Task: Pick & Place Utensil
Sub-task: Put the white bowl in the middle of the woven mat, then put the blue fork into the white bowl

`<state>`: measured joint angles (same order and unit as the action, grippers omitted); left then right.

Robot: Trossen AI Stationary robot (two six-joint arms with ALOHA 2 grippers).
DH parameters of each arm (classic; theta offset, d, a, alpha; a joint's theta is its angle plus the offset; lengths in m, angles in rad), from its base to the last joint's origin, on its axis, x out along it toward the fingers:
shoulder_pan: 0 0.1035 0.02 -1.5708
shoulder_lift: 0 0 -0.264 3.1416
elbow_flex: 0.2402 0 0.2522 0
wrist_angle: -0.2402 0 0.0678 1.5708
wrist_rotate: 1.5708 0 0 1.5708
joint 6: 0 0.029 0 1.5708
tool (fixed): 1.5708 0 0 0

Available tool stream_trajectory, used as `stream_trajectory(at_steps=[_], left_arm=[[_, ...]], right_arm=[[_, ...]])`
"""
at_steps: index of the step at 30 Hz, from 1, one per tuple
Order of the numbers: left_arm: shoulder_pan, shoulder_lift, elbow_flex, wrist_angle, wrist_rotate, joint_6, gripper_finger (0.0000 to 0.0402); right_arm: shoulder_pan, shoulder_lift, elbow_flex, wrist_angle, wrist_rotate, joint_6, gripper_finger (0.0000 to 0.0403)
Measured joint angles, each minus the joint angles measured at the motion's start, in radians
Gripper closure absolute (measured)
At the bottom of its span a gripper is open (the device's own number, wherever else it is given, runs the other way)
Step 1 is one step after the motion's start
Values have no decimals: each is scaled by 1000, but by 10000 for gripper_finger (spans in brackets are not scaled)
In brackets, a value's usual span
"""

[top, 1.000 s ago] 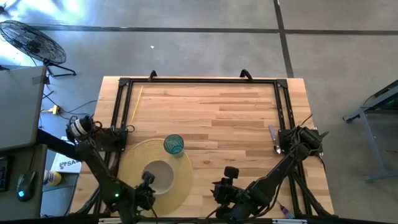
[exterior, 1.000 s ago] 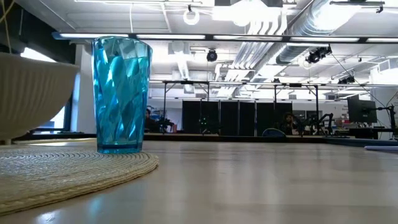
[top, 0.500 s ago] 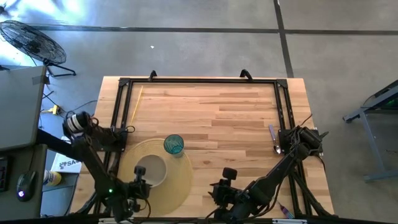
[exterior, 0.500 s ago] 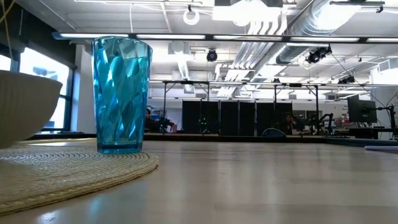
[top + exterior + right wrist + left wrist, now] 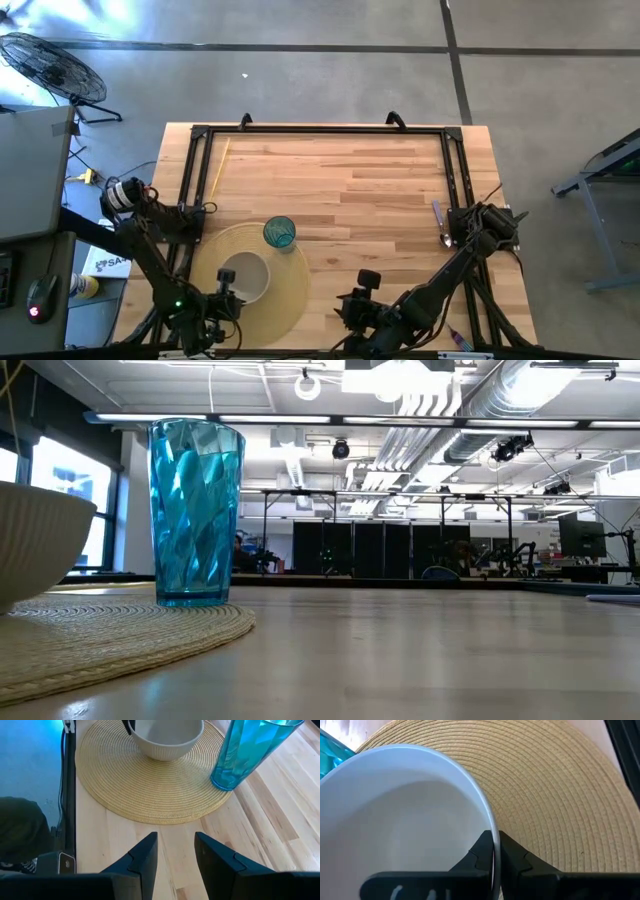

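Note:
A white ribbed bowl stands on a round woven placemat at the table's near left. A blue faceted tumbler stands on the mat's far edge. My left gripper is shut on the bowl's rim. A spoon with a purple handle lies flat on the wood by the right frame rail. Well short of the spoon, my right gripper hangs open over bare wood just right of the mat, with nothing between its fingers. My left gripper pinches the bowl's rim on its near left side, one finger inside the bowl and one outside. The fingers slant down from the table's left side. The bowl stays upright, its base on the mat.
A black frame runs along the table's far, left and right sides. Open wood lies between the mat and the spoon. In the low view the tumbler and the bowl stand at the left, with the room beyond.
My left gripper has moved toward the table's left edge and a little down, rolling its wrist, still shut on the rim. The bowl has shifted left across the mat with it, then stopped. My right arm has kept still.

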<state>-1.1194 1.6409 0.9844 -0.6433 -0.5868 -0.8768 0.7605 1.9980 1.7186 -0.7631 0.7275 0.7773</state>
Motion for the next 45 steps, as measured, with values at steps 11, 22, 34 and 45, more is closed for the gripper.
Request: stream_trajectory(at_steps=[11, 22, 34, 45], left_arm=[[0, 0, 0, 8, -14, 2, 363], [1, 0, 66, -85, 1, -8, 310], [1, 0, 233, -99, -178, 195, 291], [16, 0, 233, -27, -339, 287, 291]], right_arm=[[-1, 0, 0, 15, 0, 0, 279], [-2, 0, 0, 14, -1, 0, 279], [-2, 0, 0, -7, -29, 13, 279], [39, 0, 0, -403, -476, 582, 279]])
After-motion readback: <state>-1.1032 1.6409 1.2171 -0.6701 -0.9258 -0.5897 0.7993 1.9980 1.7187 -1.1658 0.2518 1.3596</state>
